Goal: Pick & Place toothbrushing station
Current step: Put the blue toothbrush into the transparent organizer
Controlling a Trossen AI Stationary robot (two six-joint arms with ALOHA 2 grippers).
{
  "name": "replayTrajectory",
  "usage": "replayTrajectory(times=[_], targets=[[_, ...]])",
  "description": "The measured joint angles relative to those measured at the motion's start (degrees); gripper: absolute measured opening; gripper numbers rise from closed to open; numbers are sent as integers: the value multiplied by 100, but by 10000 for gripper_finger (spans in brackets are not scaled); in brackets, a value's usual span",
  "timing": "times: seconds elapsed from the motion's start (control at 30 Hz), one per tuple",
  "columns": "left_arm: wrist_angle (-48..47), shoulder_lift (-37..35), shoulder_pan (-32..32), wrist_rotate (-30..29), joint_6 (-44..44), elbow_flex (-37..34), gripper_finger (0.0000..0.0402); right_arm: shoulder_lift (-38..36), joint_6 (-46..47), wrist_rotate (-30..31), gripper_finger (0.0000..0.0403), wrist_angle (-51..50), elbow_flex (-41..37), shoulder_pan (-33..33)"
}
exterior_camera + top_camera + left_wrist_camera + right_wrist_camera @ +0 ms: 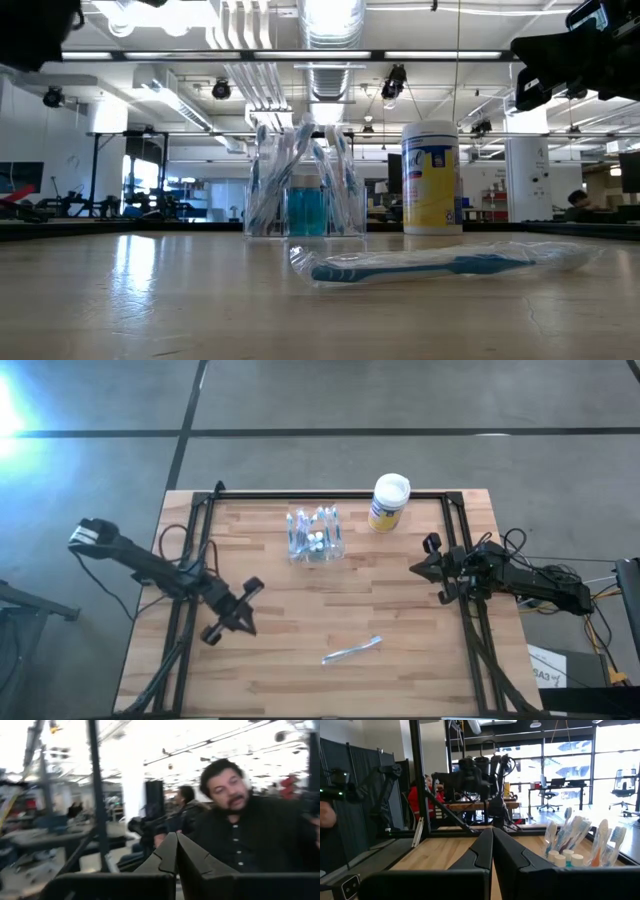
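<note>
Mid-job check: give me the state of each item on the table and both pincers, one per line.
toothbrushing station: upright at the table's back, filled with brushes, ungripped.
canister: upright, white lid on.
wrapped toothbrush: lying flat near the front edge, sealed in its bag.
left pincer: shut, empty, above the table's left side.
right pincer: shut, empty, at the right edge.

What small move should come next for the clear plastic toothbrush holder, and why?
Probably none yet: leave the clear plastic toothbrush holder standing while the left gripper goes toward the wrapped toothbrush. Both grippers are shut and away from it; the left gripper sits nearer the wrapped blue toothbrush.
</note>
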Motion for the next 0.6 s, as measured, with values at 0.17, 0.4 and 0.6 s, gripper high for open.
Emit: replayTrajectory(times=[0.17,0.4,0.6], targets=[[-548,0,-454,-30,360,372,4,0,0,0,8,2,0,2],[-1060,137,-699,-380,467,710,6,0,0,0,8,2,0,1],[-1145,408,-1114,-645,474,747,4,0,0,0,8,0,0,1]])
